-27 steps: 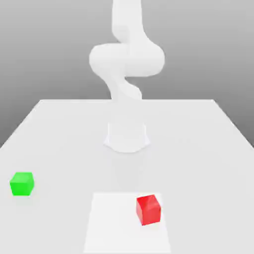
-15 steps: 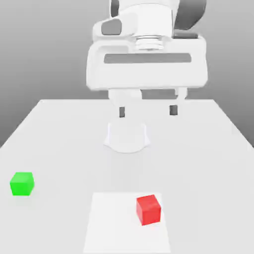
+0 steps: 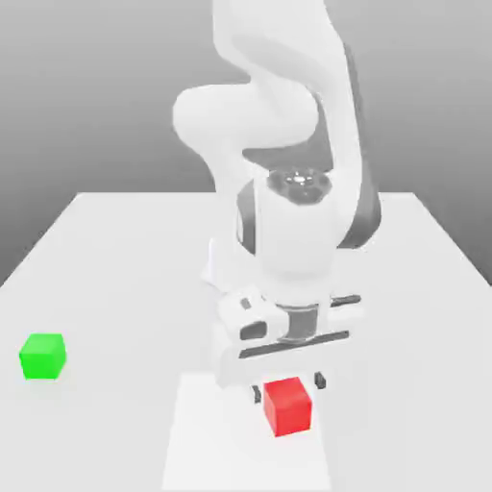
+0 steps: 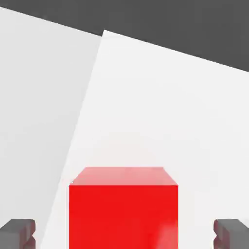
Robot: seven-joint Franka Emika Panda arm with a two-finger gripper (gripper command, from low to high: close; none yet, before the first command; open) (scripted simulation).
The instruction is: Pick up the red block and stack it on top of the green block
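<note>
Far over at the exterior view's left, sitting alone on the white table (image 3: 106, 250): the green block (image 3: 42, 356), untouched and well apart from everything else. Toward the middle, lowered on the white arm (image 3: 288, 144): the gripper (image 3: 287, 387), poised directly above the red block (image 3: 288, 405), which rests on a paler square patch (image 3: 202, 432) of the tabletop. Spread wide, fingers (image 4: 18, 232) dark and square-tipped, one standing off each side face of the cube in the hand view with clear space between pad and face; nothing held yet. Judged as the descent-to-grasp step, with the stack itself not begun. For a clean pickup: continue straight down until the pads sit level with the cube's mid-height, keeping the gaps even on both sides so neither tip nudges the block sideways before closing. In the hand view the cube seems roughly centred and its faces squared to the pads, so little or no wrist correction looks necessary. Then close gently on the two opposite faces, lift vertically before carrying toward the exterior view's left, and avoid dragging across the patch. Smooth matte faces likely to slip if gripped near the top edge, so a lower hold seems safer. As for containers: no bin, tray or bowl anywhere on the table, only the flat patch under the red block.
</note>
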